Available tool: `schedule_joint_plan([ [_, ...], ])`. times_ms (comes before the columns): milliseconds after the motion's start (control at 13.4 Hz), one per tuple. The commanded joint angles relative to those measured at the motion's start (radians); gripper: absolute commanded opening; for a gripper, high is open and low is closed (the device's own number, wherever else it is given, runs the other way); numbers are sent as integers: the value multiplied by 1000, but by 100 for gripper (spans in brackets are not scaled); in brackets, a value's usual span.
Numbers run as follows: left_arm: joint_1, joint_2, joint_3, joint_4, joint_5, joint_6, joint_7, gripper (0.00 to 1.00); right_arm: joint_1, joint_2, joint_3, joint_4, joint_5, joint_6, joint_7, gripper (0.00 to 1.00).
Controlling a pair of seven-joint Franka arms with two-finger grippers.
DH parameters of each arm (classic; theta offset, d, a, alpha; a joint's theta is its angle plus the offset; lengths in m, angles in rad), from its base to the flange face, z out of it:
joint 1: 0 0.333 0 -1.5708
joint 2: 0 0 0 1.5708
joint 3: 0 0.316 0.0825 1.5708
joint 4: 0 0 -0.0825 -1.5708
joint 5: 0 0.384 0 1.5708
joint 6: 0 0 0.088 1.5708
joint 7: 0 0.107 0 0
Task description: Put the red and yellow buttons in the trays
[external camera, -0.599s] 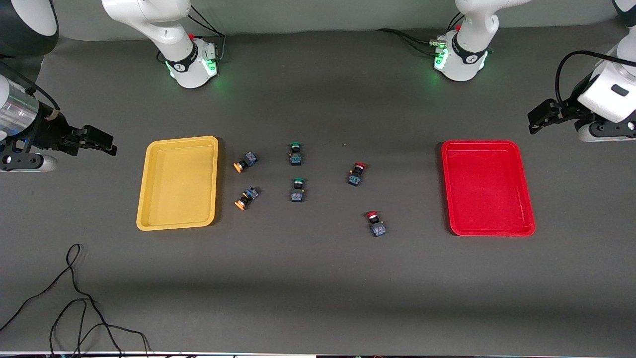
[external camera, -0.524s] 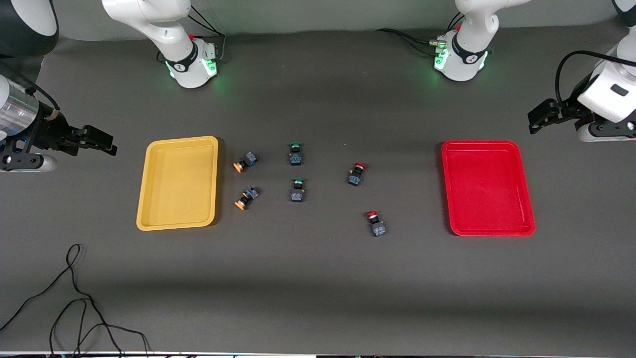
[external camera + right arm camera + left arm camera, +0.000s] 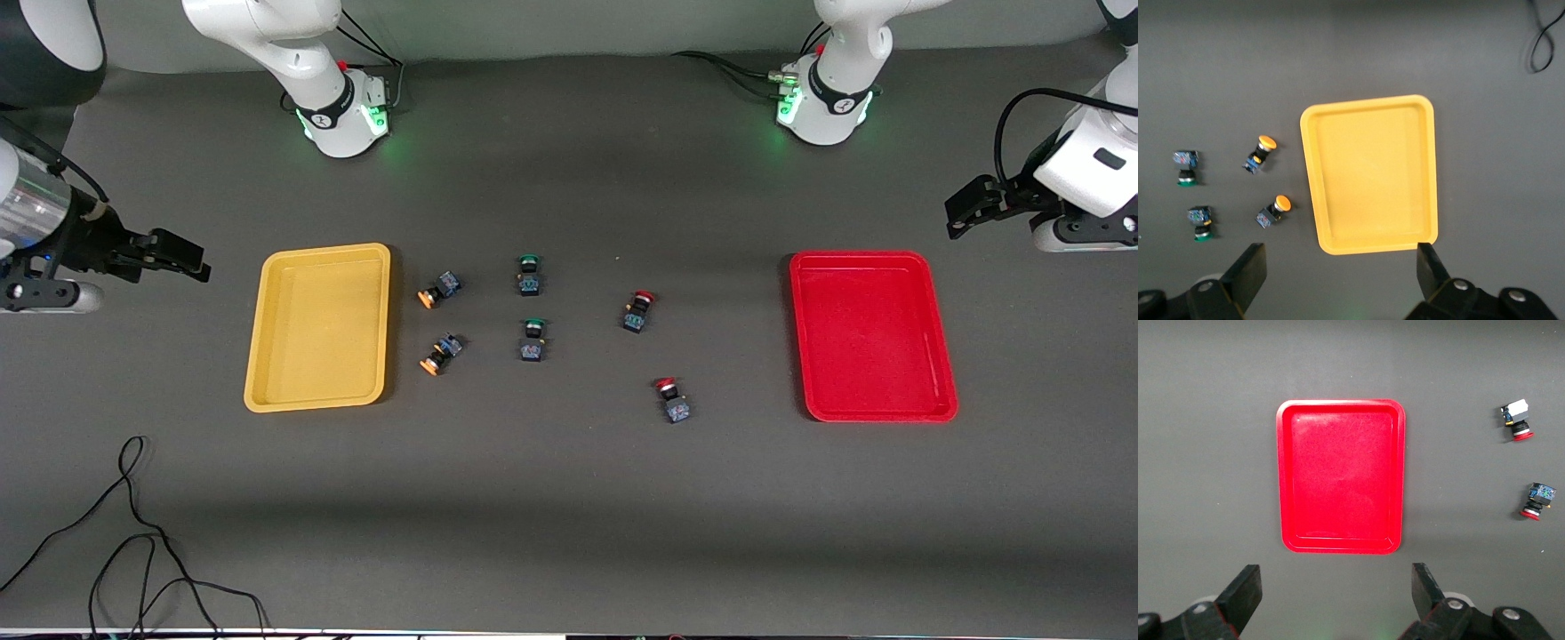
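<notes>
My left gripper (image 3: 962,206) and right gripper (image 3: 182,258) hang spread, empty; green buttons (image 3: 531,307), three o'clock of yellow ones (image 3: 438,320), invite mis-picks.

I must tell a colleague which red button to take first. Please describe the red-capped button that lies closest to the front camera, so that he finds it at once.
Start at the red tray near the left arm's end of the table. Beside it, toward the middle, lie two red-capped buttons. The wanted button is the one nearer the front camera, level with the tray's front corner; the other red one lies farther back.
</notes>
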Motion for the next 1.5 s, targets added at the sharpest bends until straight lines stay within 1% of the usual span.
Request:
schedule_joint_plan([
  [0,-23,-10,-14,8,-4,-23,-4,100,13,90,6,24,5,-56,-63,100],
  [75,-28,-9,-29,8,-11,-23,-16,100,63,87,6,13,6,-57,-33,100],
  [150,-34,-7,-58,6,-12,-23,-54,100,109,76,5,-19,6,-50,91,100],
  [225,-38,-2,-97,8,-12,-23,-112,100,150,59,6,-83,8,-22,255,100],
  [299,-49,2,-141,8,-14,-15,-167,100,225,32,5,-173,8,46,413,100],
  [449,-87,46,-239,15,-12,17,-353,100,351,-30,5,-393,41,267,696,100],
  [524,-109,80,-285,32,-11,41,-448,100,396,-45,5,-491,44,386,778,100],
  [599,-133,121,-321,52,0,63,-525,100,405,-44,8,-577,49,487,827,100],
  [674,-161,163,-341,60,5,104,-595,100,408,-30,15,-648,51,590,870,100],
  [749,-186,188,-343,58,5,136,-641,100,411,-10,37,-709,51,680,904,100],
  [824,-206,206,-343,55,6,155,-666,100,410,10,39,-754,54,756,924,100],
  [898,-219,229,-343,49,6,183,-691,100,408,36,39,-786,64,819,942,100],
  [973,-241,252,-343,42,11,204,-726,100,410,78,40,-800,102,882,958,100],
  [1048,-267,284,-343,32,40,224,-769,100,411,123,42,-808,130,937,959,100],
  [1198,-342,399,-343,18,155,304,-900,100,415,204,57,-809,158,1029,961,100],
  [1348,-383,528,-343,14,262,399,-958,100,413,258,60,-808,158,1084,963,100],
  [1422,-400,577,-340,9,293,440,-961,100,415,264,62,-808,173,1097,963,92],
])
